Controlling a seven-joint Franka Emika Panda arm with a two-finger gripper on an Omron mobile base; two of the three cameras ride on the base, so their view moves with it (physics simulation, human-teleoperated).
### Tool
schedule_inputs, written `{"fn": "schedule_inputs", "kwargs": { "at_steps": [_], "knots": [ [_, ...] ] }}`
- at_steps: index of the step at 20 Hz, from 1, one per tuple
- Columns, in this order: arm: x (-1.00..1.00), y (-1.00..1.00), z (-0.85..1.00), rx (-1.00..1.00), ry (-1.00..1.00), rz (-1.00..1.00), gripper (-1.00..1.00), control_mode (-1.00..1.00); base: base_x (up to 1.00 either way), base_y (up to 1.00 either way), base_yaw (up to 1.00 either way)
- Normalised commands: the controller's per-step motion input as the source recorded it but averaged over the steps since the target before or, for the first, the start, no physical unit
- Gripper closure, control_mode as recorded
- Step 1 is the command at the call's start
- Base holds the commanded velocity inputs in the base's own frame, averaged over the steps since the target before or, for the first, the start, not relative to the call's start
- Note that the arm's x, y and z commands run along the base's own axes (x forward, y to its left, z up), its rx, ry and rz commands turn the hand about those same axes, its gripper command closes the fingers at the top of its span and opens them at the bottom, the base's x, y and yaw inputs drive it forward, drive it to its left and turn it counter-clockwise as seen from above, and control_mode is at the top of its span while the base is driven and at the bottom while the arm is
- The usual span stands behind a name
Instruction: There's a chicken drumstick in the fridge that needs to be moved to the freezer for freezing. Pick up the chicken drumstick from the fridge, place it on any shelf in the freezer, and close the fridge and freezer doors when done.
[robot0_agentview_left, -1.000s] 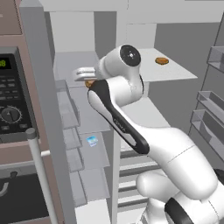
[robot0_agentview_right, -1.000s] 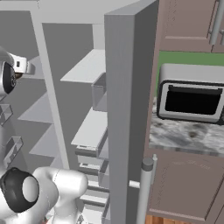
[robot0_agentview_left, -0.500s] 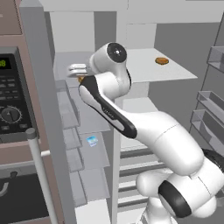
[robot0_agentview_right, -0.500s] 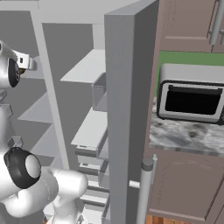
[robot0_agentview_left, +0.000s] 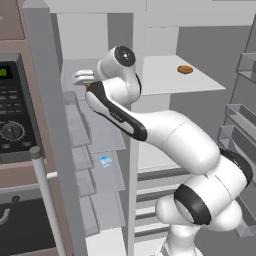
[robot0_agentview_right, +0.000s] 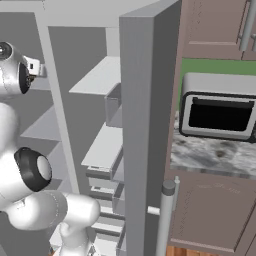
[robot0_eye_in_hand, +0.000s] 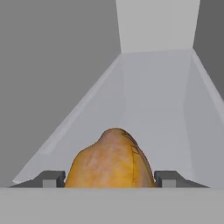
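the gripper (robot0_eye_in_hand: 112, 178) is clenched on the chicken drumstick (robot0_eye_in_hand: 110, 161); in the hand view the golden-brown lump sits between the two dark finger tips (robot0_eye_in_hand: 52, 178), its sides touching both, so the jaws stand partly apart, as wide as the meat; beyond it a narrow translucent shelf (robot0_eye_in_hand: 153, 113) runs away toward a pale back wall between grey side walls, and the drumstick hangs just above the near end of that plate; whether it touches the plate cannot be told.

the left base view shows the arm reaching up and left into the freezer (robot0_agentview_left: 95, 150), the narrower half of the grey unit, with the hand at an upper shelf (robot0_agentview_left: 75, 80); a sliver of orange-brown shows at the gripper (robot0_agentview_left: 85, 84) there; lower freezer shelves stack below, one carrying a small pale blue item (robot0_agentview_left: 105, 161); this view also gives the fridge (robot0_agentview_left: 165, 75) half, where a flat brown disc (robot0_agentview_left: 184, 69) lies on a broad white shelf (robot0_agentview_left: 200, 82), and the clear bins of the open fridge door (robot0_agentview_left: 242, 120) at the right.

the right base view shows the arm's upper joints at its left edge, the broad white fridge shelves (robot0_agentview_right: 102, 75) and white drawers, the open door's edge (robot0_agentview_right: 147, 125) with its silver bar handle (robot0_agentview_right: 165, 220); past it, a toaster oven (robot0_agentview_right: 218, 112) stands on a marbled desk (robot0_agentview_right: 215, 157).
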Motion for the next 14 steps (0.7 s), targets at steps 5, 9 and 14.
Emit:
{"fn": "schedule_inputs", "kwargs": {
  "at_steps": [5,9,14],
  "knots": [
    [0.42,0.21,-0.3,0.0,0.01,0.0,1.0,-1.0,0.0,0.0,0.0],
    [0.47,0.23,-0.04,-0.02,0.0,-0.01,1.0,-1.0,0.0,0.0,0.0],
    [0.53,0.22,-0.11,-0.04,0.01,-0.05,1.0,-1.0,0.0,0.0,0.0]
  ]
}}
